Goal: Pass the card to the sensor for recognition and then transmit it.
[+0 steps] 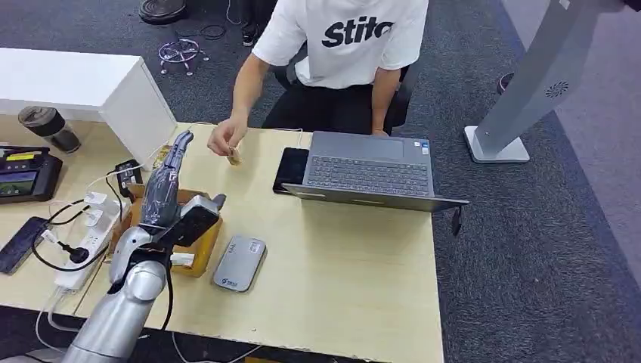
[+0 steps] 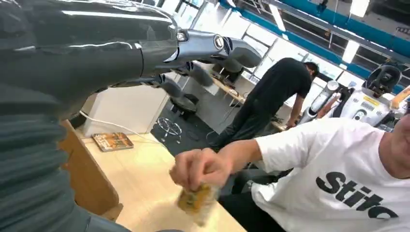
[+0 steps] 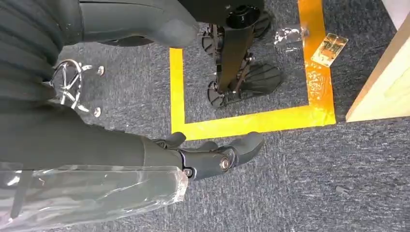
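From the head view, the left hand [image 1: 168,185] is raised over the left part of the wooden table [image 1: 340,265], its fingers stretched out straight and lying close together, holding nothing, above a cardboard box [image 1: 198,253] near the table's front-left. Just right of that box lies a grey card reader [image 1: 239,262], flat on the table. At the far edge a seated person in a white T-shirt [image 1: 344,38] reaches in, and the person's hand [image 1: 225,138] pinches a small yellowish card [image 1: 235,157] just above the tabletop, ahead of the robot's fingertips and apart from them. A black phone [image 1: 290,169] lies beside an open grey laptop [image 1: 370,170] toward the far-right part of the table; a white power strip [image 1: 85,249] with black cables sits along the left edge, and a dark tumbler [image 1: 50,127] stands at the far-left. In the left wrist view, the left hand [image 2: 159,53] shows its dark fingers [image 2: 220,48] extended and empty, while the person's hand [image 2: 200,168] grips the blurred card [image 2: 196,202] over the table [image 2: 140,183], near the box [image 2: 89,179]. In the right wrist view, the right hand [image 3: 203,154] hangs over grey carpet [image 3: 300,183] marked with yellow tape [image 3: 251,124], its fingers extended with nothing in them, beside a table corner [image 3: 382,92].
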{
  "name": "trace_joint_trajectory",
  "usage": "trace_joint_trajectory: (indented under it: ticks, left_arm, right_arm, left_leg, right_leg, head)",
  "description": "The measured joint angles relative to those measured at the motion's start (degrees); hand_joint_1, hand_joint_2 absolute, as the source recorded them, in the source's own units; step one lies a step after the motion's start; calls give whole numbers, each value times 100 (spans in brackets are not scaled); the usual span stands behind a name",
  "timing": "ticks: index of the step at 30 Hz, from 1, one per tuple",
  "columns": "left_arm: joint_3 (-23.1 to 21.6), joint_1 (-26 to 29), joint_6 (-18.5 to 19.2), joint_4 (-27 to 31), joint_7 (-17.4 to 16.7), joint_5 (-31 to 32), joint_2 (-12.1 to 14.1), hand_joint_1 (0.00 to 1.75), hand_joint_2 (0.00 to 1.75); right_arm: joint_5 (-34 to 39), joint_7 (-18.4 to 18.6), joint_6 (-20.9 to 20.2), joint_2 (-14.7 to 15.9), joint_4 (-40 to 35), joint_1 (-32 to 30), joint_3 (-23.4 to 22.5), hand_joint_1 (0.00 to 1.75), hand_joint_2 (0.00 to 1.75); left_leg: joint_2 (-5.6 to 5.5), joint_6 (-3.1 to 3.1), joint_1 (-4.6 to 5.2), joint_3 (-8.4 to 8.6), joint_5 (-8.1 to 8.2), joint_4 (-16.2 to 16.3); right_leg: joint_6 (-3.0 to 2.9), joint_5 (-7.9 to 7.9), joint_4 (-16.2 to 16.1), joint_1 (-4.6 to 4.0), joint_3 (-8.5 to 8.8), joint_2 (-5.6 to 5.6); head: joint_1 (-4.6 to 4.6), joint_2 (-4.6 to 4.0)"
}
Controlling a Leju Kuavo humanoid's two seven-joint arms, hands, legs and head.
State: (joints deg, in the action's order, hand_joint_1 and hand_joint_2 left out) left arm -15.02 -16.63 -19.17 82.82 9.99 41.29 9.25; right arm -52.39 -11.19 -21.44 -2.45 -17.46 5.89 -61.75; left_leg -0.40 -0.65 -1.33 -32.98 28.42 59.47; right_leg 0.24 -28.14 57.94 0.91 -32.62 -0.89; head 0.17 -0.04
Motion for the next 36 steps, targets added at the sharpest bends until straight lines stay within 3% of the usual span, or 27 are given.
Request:
trace_joint_trajectory:
  ticks: [28,36]
  left_arm:
    - [127,87,-72,31,33,107,-68,0,175]
    - [273,167,-159,277,89,-129,-57,0,175]
  right_arm:
    - [0,-7,0,0,0,-29,0,0,175]
    - [83,-68,0,2,0,-73,0,0,175]
  left_leg:
    - [0,0,0,-1,0,0]
    - [0,0,0,-1,0,0]
  right_leg:
    - [0,0,0,0,0,0]
    - [0,0,0,0,0,0]
  head:
    - [-2,0]
    - [-2,0]
